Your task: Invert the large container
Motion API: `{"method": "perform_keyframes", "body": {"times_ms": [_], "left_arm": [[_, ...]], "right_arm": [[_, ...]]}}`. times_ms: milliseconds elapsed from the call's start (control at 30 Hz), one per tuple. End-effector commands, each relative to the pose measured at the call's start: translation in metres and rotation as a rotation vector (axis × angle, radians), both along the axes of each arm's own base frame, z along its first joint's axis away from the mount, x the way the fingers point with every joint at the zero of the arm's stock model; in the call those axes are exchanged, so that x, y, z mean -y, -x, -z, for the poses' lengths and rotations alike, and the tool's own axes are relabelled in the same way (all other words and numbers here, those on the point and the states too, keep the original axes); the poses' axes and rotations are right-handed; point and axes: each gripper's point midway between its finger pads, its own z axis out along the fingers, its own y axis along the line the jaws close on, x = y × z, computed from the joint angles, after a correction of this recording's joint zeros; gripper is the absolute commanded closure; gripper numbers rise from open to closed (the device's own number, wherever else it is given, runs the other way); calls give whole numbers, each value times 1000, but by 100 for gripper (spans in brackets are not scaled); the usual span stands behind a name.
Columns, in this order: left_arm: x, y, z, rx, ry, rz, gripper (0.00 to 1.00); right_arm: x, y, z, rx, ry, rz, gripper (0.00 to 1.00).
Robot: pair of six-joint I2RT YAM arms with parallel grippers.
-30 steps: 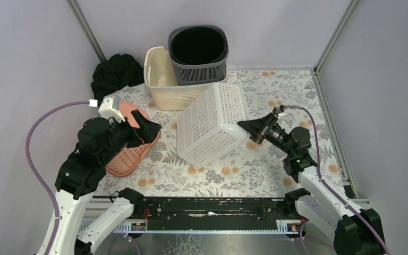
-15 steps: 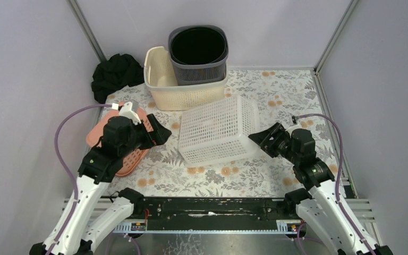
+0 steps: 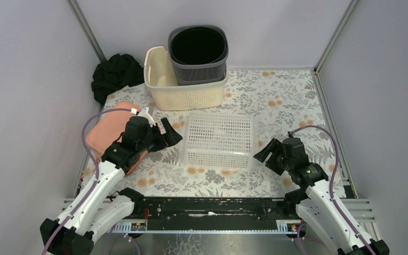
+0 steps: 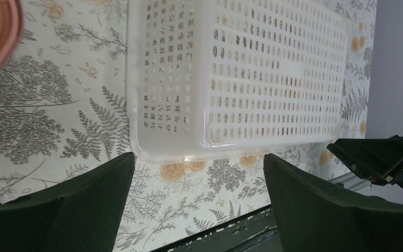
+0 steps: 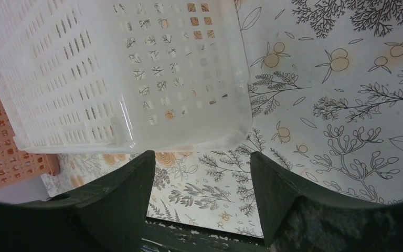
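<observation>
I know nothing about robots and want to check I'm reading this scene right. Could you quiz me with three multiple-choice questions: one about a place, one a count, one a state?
1. Where is the white basket?
A) held in the air
B) on the table between the left gripper and right gripper
C) under the table

2. How many baskets are there?
A) two
B) three
C) four

3. How does the white basket lie?
A) upside down
B) upright
C) on its side

Answers:
1 B: it rests between both open grippers, touched by neither.
2 C: white, cream basket, grey basket, pink basket.
3 A: its rim is down, base on top.
</observation>
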Motion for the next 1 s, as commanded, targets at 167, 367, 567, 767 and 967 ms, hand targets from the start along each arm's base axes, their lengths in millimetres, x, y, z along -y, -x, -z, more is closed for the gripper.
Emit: {"method": "perform_keyframes", "body": {"times_ms": [167, 367, 567, 767, 967], "left_arm": [[37, -22, 25, 37, 17, 26, 0], [77, -50, 51, 26, -61, 59, 1], [168, -71, 50, 52, -70, 168, 2], [255, -101, 66, 49, -61, 278, 2], [341, -165, 39, 224, -60, 386, 1]], "right_arm": [[-6, -3, -55, 108, 34, -131, 33], [-17, -2, -81, 136, 36, -250, 36], [-32, 18, -87, 111, -38, -364, 44], [-17, 19, -82, 110, 33, -312, 40], [-3, 0, -67, 102, 100, -202, 36]]}}
